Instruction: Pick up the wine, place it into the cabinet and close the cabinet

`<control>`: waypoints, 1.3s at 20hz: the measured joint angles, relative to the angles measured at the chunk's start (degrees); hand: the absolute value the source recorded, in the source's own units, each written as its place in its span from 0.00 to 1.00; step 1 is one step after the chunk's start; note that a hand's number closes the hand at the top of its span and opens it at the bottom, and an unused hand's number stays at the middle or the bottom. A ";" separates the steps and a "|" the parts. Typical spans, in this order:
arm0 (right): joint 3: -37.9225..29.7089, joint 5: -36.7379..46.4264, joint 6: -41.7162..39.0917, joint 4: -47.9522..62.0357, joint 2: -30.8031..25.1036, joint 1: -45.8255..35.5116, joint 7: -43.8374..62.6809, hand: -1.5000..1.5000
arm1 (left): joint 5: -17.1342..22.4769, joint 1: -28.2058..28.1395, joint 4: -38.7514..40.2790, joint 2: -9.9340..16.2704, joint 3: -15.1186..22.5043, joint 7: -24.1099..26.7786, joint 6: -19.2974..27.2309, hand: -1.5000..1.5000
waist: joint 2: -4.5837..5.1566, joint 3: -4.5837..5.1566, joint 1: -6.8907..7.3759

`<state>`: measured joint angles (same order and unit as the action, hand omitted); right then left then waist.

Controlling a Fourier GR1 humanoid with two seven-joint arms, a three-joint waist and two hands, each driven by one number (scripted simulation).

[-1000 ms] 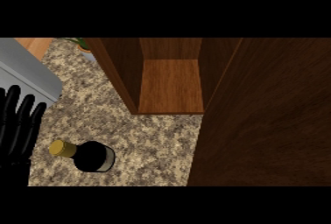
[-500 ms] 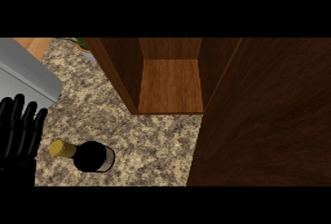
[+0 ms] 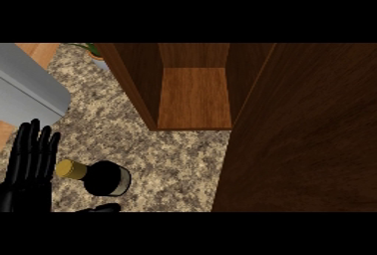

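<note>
Left hand [image 3: 31, 158] is seen at the counter's near-left edge, fingers straight and slightly spread, nothing held; a dark thumb tip shows just below the bottle. Right hand is not seen in the head view. Wine bottle [image 3: 103, 178] stands upright near the counter's front edge, just beside the left hand on its right, viewed from above so the long axis points up at the camera; gold cork cap, dark glassy round body. Left hand is judged nearer, so the grasp is expected from that side. Counter [image 3: 184, 154] is speckled granite. Farther back, the open cabinet [image 3: 193, 97] is seen, brown wood grain, boxy, with its door [image 3: 309, 129] swung out at right. Grey panel at far left.
</note>
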<state>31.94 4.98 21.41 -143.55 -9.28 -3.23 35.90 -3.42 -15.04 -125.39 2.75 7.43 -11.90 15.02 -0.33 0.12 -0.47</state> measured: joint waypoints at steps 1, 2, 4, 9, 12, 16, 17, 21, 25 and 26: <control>0.35 0.10 0.34 -0.03 -0.33 0.03 0.01 0.00 | -0.06 -0.84 0.97 -0.44 0.13 1.48 0.07 0.00 | -0.02 0.00 -0.04; 0.41 0.21 0.72 -0.14 -0.79 -0.04 0.48 0.00 | 0.47 -1.90 1.36 -0.44 -0.24 3.24 -0.31 0.00 | -0.08 -0.02 -0.06; 1.50 0.44 1.64 -0.19 -1.12 -0.05 0.44 0.00 | 1.77 -2.89 1.66 0.01 -1.74 5.06 -1.08 0.00 | -0.16 -0.10 -0.08; 1.15 0.74 2.84 -0.16 -2.83 -2.14 1.55 0.00 | 2.67 -4.45 4.53 -0.46 -3.18 12.18 -2.14 0.00 | -0.36 -0.40 -0.20; 0.85 0.74 3.54 -0.11 -3.67 -2.77 1.81 0.00 | 3.62 -5.35 6.04 -0.71 -4.17 16.38 -2.91 0.00 | -0.50 -0.60 -0.28; 0.73 0.57 3.92 0.06 -4.95 -3.19 1.26 0.00 | 5.20 -4.94 8.72 -0.30 -6.36 20.22 -4.09 0.00 | -0.61 -0.85 -0.60; 0.47 0.48 4.10 0.19 -5.04 -3.44 0.90 0.00 | 5.55 -4.94 9.20 -0.19 -6.66 21.05 -4.50 0.00 | -0.62 -0.92 -0.56; 1.07 0.27 4.77 0.41 -5.87 -3.12 -0.16 0.00 | 6.73 -4.90 11.59 0.19 -8.51 24.90 -5.68 0.00 | -0.78 -1.12 -0.92; 1.69 -0.02 5.43 0.63 -6.14 -3.54 -1.12 0.00 | 8.16 -4.52 14.73 0.90 -10.72 26.75 -6.71 0.00 | -0.74 -1.15 -1.13; 1.81 -0.07 5.60 0.60 -6.33 -3.26 -1.57 0.00 | 8.45 -4.48 15.60 1.14 -11.53 27.38 -6.85 0.00 | -0.74 -1.16 -1.22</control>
<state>33.76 4.91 27.01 -142.95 -15.61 -6.49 34.33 5.04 -19.52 -109.79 3.89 -4.10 15.48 8.17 -1.08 -1.04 -1.69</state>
